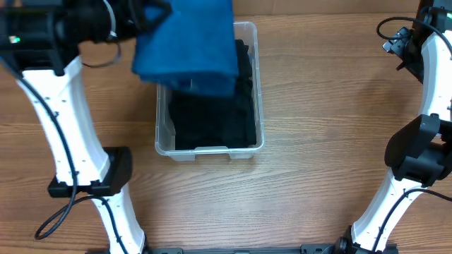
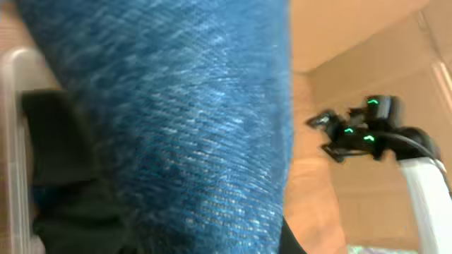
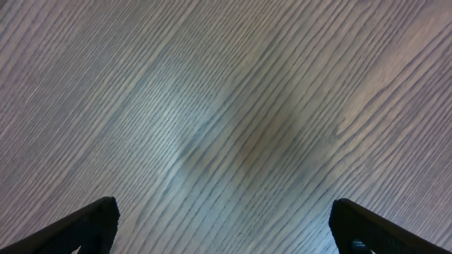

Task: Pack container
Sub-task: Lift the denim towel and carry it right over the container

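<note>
1. The container (image 1: 210, 150) sits mid-table in the overhead view. Its long axis runs from 12 to 6 o'clock, the open mouth faces up, and a dark cloth (image 1: 212, 116) already lies inside.
2. A blue cloth (image 1: 187, 42) hangs in the air over the container's 11 o'clock corner. Part of it is above the opening and part spills past the left rim.
3. The left gripper (image 1: 150, 13) is at about 11 o'clock from the container's centre and is much the nearer arm. The cloth hides its jaws, but since the cloth hangs from it, I judge them clamped on the cloth.
4. To land the cloth fully inside, the next move likely needs a shift toward 4 o'clock and then a descent.
5. The right gripper (image 3: 222, 212) is at about 2 o'clock, well apart from the container. Its jaws are spread wide over the bare table (image 1: 318, 106) and hold nothing.
</note>
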Robot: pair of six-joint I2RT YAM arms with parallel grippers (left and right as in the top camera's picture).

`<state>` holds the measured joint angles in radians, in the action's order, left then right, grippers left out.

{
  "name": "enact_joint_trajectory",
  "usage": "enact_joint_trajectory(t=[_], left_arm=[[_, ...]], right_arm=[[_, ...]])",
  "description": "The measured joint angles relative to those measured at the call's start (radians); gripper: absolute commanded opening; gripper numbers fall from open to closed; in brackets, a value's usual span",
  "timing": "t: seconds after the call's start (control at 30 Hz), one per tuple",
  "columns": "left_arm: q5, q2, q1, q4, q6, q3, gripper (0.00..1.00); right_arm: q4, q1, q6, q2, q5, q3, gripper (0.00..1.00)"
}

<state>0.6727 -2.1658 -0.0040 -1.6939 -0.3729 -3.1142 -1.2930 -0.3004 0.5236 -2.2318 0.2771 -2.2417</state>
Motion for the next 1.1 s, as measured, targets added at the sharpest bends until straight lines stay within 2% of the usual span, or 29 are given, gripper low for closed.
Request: enact_joint_trajectory(t=[0.1,0.2,0.4,0.53,0.73,0.93,1.1], left_arm=[[-0.185,-0.027,-0.091,0.0,-0.082,0.022,0.04],[-0.248,-0.069,-0.183,0.0,-0.16,0.095,0.04],[-0.267,-0.264,-0.293,0.023,-0.227,0.15,0.04],[-0.269,-0.272,-0.316,0.063,-0.217,0.15,0.04],[-0.172,-0.274,-0.323,0.176,-0.148,0.15,0.04],[-0.141,-0.285,-0.323,0.162,-0.125,0.07,0.04],[-0.156,-0.286,-0.324,0.071,-0.144,0.069,0.04]], right_arm=[[0.0,0.0,0.0,0.0,0.0,0.0,1.0],[0.0,0.0,0.0,0.0,0.0,0.0,1.0],[0.0,0.0,0.0,0.0,0.0,0.0,1.0],[-0.001,0.0,0.0,0.0,0.0,0.0,1.0],[0.0,0.0,0.0,0.0,0.0,0.0,1.0],[0.0,0.0,0.0,0.0,0.0,0.0,1.0],[0.0,0.0,0.0,0.0,0.0,0.0,1.0]])
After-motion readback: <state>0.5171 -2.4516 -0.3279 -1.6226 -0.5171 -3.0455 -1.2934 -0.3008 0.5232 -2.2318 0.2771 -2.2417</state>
